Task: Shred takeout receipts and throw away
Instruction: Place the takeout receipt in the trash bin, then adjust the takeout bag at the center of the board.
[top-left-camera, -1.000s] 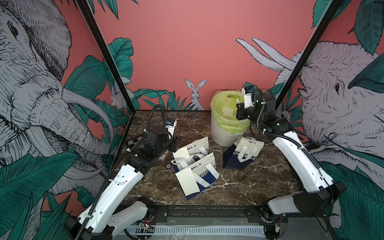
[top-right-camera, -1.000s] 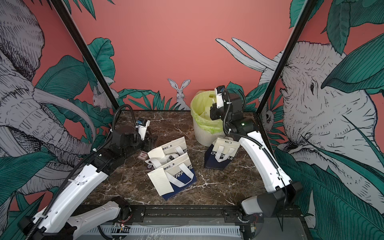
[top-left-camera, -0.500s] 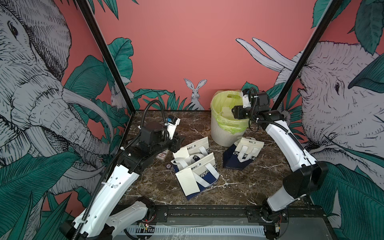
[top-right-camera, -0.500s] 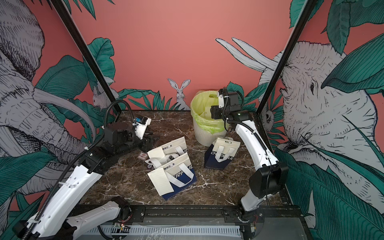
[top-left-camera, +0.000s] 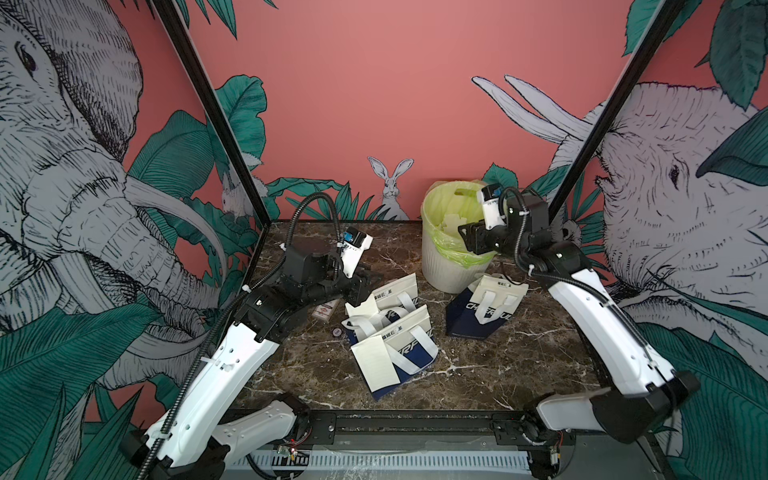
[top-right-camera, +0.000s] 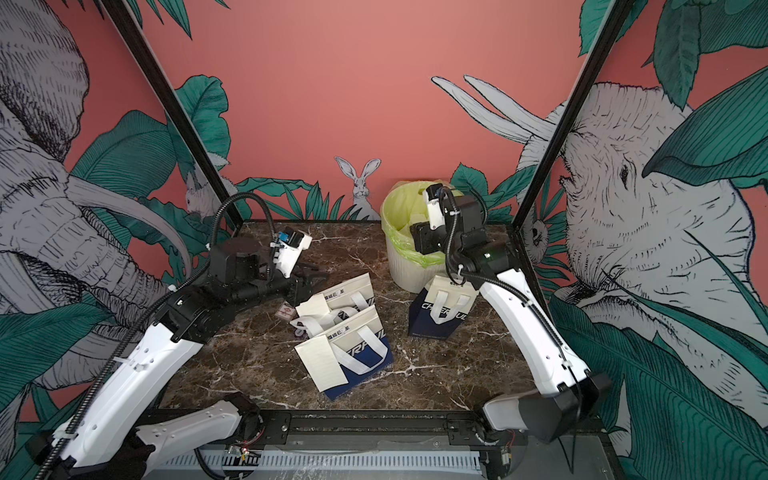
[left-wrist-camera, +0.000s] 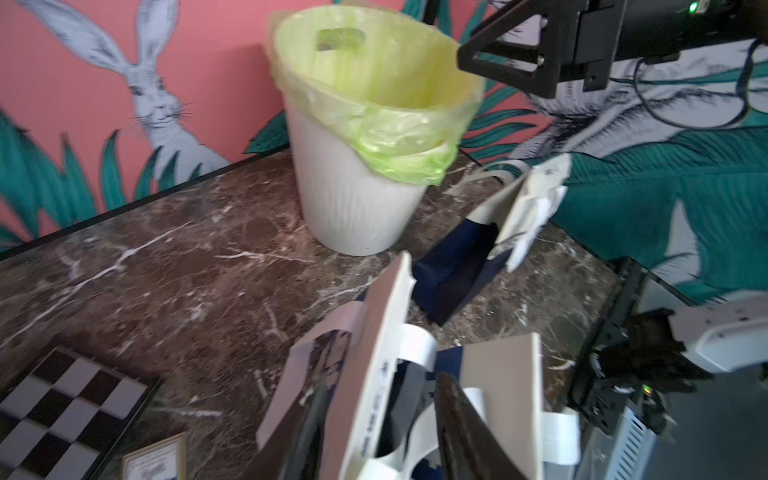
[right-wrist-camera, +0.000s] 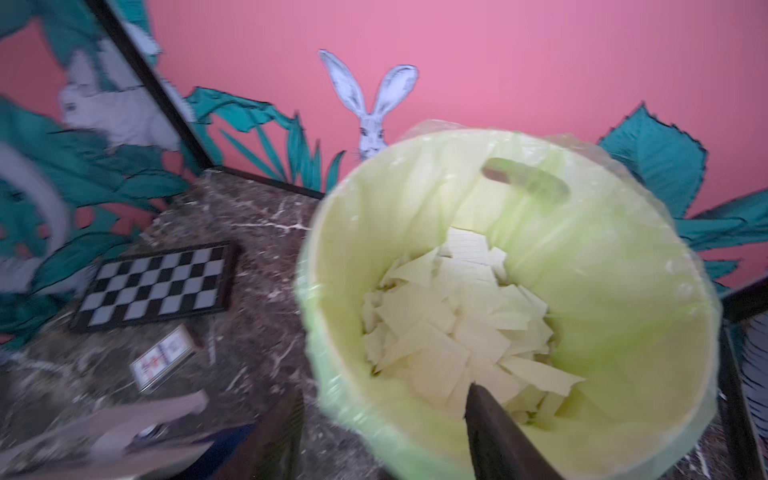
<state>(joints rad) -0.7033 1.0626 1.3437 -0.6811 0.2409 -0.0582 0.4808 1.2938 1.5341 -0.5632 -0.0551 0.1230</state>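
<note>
A white, green-lined bin stands at the back of a marble table. Torn receipt pieces lie inside the bin. The right gripper hangs over its rim, fingers spread, holding nothing. One tote bag lies just before the bin. Farther off, a whole receipt lies on the farthest bag and another slip on the middle bag. The left gripper hovers above the middle bag's top edge, fingers apart. A chessboard and a small card lie beyond.
</note>
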